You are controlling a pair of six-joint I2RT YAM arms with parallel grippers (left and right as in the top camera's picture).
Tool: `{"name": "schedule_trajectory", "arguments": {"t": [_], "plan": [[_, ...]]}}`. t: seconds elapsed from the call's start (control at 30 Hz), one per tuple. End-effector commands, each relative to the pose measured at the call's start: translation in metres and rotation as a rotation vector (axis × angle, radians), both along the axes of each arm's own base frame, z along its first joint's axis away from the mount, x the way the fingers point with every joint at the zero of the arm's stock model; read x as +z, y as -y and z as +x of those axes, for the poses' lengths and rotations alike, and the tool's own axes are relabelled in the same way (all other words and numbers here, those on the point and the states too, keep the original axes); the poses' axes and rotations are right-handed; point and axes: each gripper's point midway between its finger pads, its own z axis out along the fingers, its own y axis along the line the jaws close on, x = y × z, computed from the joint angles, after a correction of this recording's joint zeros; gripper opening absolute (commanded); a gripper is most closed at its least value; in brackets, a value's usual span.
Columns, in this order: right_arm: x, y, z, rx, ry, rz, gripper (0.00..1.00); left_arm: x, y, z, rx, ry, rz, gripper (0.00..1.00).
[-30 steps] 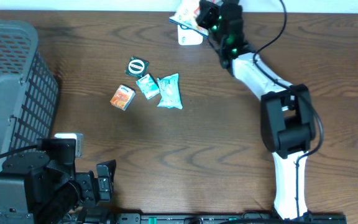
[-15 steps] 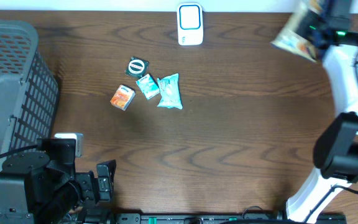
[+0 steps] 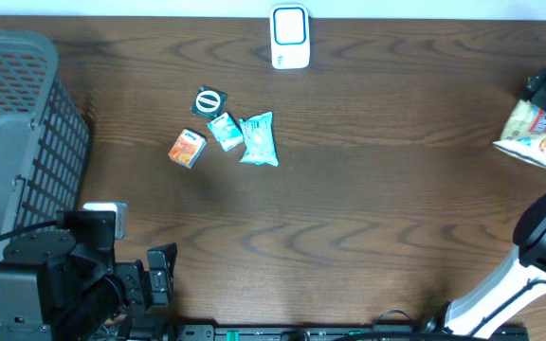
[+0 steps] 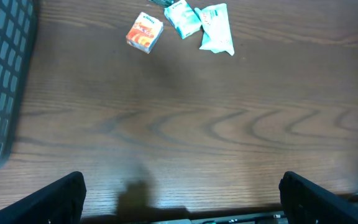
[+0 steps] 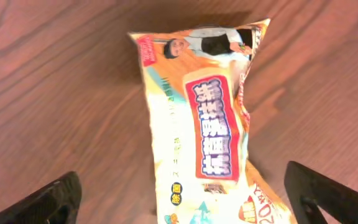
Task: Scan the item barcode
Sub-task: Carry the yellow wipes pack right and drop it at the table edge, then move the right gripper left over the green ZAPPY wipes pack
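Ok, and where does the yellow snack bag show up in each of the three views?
Overhead: the yellow snack bag lies at the far right edge of the table.
Left wrist: not in it; the teal packet and its neighbours sit along the top.
Right wrist: it fills the centre, between that arm's own dark fingers.
Shared landmark: the dark wood-grain table, seen in all three.

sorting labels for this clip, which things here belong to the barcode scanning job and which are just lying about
Job: white scanner, yellow snack bag.
Lying about: grey basket, round tin, orange box, small teal packet, larger teal pack.
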Motion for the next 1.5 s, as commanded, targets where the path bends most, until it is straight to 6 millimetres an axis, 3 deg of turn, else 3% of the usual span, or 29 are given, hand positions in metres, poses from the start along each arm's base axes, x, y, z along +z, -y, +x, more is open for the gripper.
{"name": "schedule_trajectory", "arguments": {"t": [0.0, 0.1, 0.23, 0.33, 0.4, 0.53, 0.63, 0.73, 1.03, 1.13, 1.2, 1.3, 1.47], "plan": [[0.015, -0.006, 0.003, 0.036, 0.032, 0.009, 0.99, 0.000, -0.002, 0.001, 0.012, 0.000, 0.003, 0.98], [0.036, -0.033, 0.015, 0.128, 0.129, 0.105, 0.99, 0.000, -0.002, 0.001, 0.012, 0.000, 0.003, 0.98], [0.074, -0.107, 0.029, 0.372, 0.307, 0.392, 0.99, 0.000, -0.002, 0.001, 0.012, 0.000, 0.003, 0.98], [0.089, -0.160, 0.023, 0.504, 0.347, 0.616, 0.99, 0.000, -0.002, 0.001, 0.012, 0.000, 0.003, 0.98], [0.082, -0.188, 0.012, 0.519, 0.280, 0.720, 0.99, 0.000, -0.002, 0.001, 0.012, 0.000, 0.003, 0.98], [0.057, -0.243, -0.009, 0.637, 0.119, 0.764, 0.99, 0.000, -0.002, 0.001, 0.012, 0.000, 0.003, 0.97], [0.038, -0.292, -0.026, 0.807, 0.032, 0.763, 0.87, 0.000, -0.002, 0.001, 0.012, 0.000, 0.003, 0.98], [0.014, -0.333, -0.042, 0.902, -0.060, 0.758, 0.88, 0.000, -0.002, 0.001, 0.012, 0.000, 0.003, 0.97], [-0.026, -0.447, -0.062, 1.017, -0.123, 0.806, 0.88, 0.000, -0.002, 0.001, 0.012, 0.000, 0.003, 0.98], [-0.036, -0.477, -0.060, 1.002, -0.109, 0.789, 0.88, 0.000, -0.002, 0.001, 0.012, 0.000, 0.003, 0.98], [-0.042, -0.488, -0.057, 0.968, -0.106, 0.750, 0.89, 0.000, -0.002, 0.001, 0.012, 0.000, 0.003, 0.98], [-0.048, -0.501, -0.051, 0.920, -0.092, 0.682, 0.98, 0.000, -0.002, 0.001, 0.012, 0.000, 0.003, 0.98], [-0.047, -0.528, -0.044, 0.905, -0.038, 0.612, 0.98, 0.000, -0.002, 0.001, 0.012, 0.000, 0.003, 0.97]]}}
